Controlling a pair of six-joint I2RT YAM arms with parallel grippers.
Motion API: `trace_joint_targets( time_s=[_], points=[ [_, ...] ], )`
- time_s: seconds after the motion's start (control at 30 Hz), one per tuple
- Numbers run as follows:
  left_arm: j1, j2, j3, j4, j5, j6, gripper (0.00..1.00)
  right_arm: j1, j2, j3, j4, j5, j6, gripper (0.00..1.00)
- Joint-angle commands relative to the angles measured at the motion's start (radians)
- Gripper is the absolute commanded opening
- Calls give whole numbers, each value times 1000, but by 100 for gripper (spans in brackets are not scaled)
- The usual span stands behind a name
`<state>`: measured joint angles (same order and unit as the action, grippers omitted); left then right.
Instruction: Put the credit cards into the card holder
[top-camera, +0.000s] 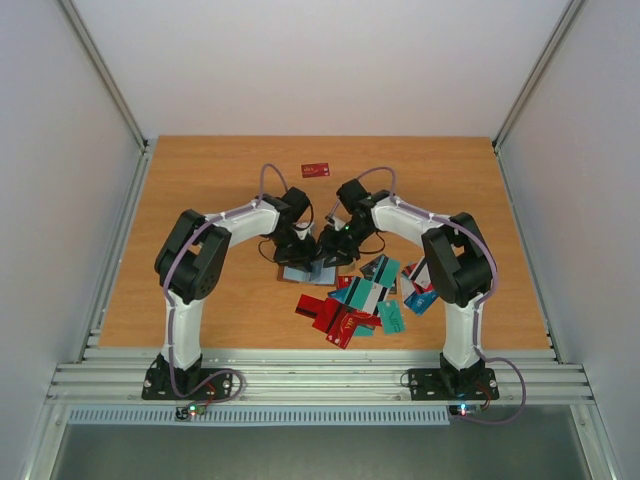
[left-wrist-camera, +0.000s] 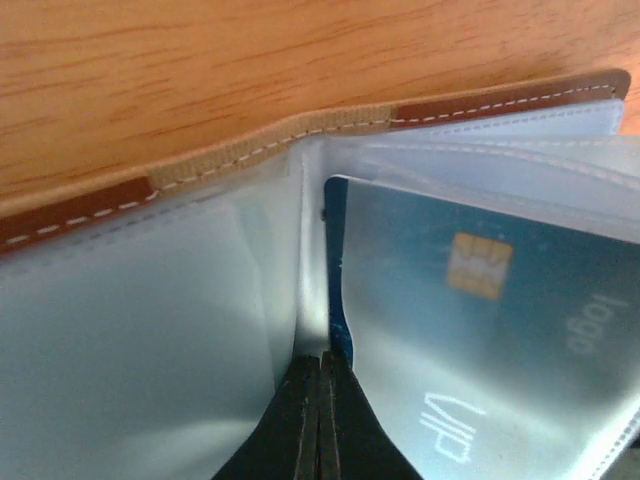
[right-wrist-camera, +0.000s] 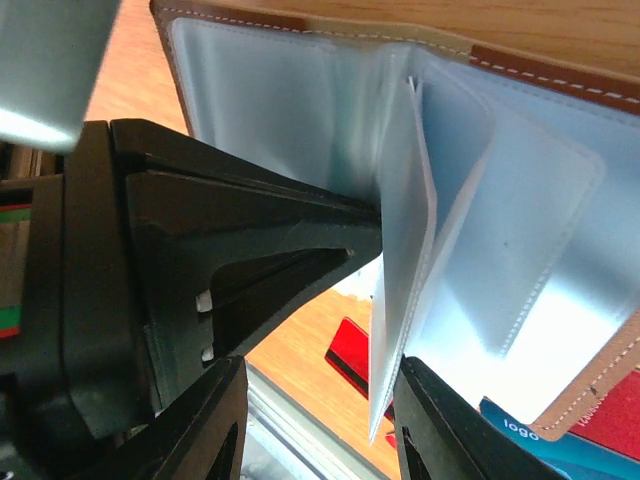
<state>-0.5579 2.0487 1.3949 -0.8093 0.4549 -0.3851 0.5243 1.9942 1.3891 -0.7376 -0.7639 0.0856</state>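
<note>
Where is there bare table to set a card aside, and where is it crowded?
Bare table lies along the far edge either side of the lone red card, and outside the left arm. Crowded at centre: the open card holder under the left end effector and right end effector, and the card pile beside the right arm.

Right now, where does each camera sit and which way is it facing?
Top external: above, behind the robot, looking down on left arm, right arm, card holder, credit cards.
Left wrist: behind the shut left tool, facing the holder's sleeves and a blue card.
Right wrist: behind the open right tool, facing the left tool and sleeves.
Shared: both wrists see the clear sleeves.
</note>
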Motion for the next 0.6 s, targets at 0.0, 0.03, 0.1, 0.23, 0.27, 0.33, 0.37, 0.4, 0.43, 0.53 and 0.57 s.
trace_joint_targets(
  time_s=[0.0, 0.03, 0.1, 0.23, 0.27, 0.33, 0.37, 0.4, 0.43, 0.53, 0.57],
  points=[
    [-14, -22, -12, -15, -20, -22, 0, 13, 21, 47, -19, -7, 2, 41],
    [-12, -35, -14, -16, -18, -29, 0, 14, 23, 49, -23, -4, 2, 41],
    [-6, -62, -22, -13, -12, -40, 0, 16, 26, 56, -27, -3, 5, 41],
    [15, -128, -47, -7, 17, -66, 0, 22, 38, 77, -36, -2, 5, 41],
    [22, -146, -55, -5, 22, -75, 0, 24, 39, 84, -40, 0, 5, 41],
    [35, -186, -74, -7, 31, -86, 1, 28, 45, 96, -47, 3, 6, 41],
    [43, -208, -82, -5, 36, -90, 1, 31, 48, 102, -50, 3, 6, 41],
    [50, -228, -92, -4, 43, -98, 1, 33, 52, 110, -53, 3, 6, 41],
    [57, -248, -104, -6, 47, -104, 1, 35, 56, 117, -56, 4, 6, 41],
    [75, -301, -127, -21, 48, -109, 1, 43, 72, 143, -67, 6, 6, 41],
    [79, -318, -142, -26, 45, -108, 1, 46, 77, 152, -70, 7, 7, 41]
  ],
)
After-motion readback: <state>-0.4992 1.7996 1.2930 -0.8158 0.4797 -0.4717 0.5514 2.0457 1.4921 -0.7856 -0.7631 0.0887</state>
